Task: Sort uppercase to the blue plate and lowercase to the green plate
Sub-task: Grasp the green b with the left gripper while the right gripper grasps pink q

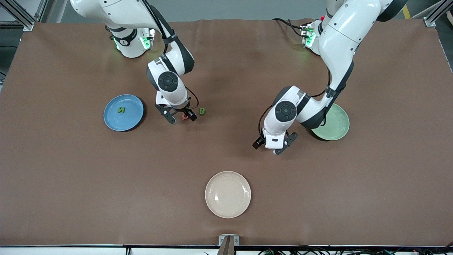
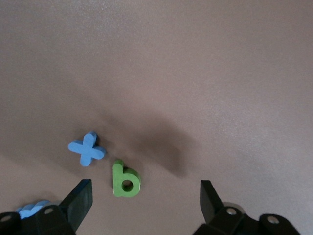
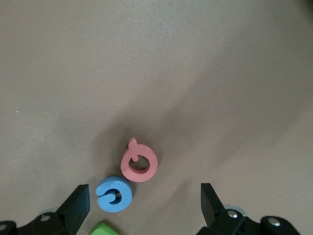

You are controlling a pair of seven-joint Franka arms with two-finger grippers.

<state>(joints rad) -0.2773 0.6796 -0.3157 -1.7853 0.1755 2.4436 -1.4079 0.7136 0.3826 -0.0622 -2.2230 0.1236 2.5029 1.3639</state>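
Hovering open and empty, the right gripper (image 1: 181, 117) is poised over the red Q (image 3: 139, 165); a descent and squeeze are called for, then the blue plate (image 1: 114, 122). The left gripper (image 1: 274, 144), also open and empty, is held above the green b.

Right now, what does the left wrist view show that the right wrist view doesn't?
Only the left wrist view: a blue foam x beside a green foam letter with a stem and ring, under the open left gripper.

Only the right wrist view: a red foam Q touching a blue foam C-shaped letter, under the open right gripper.

Both: brown table covering.
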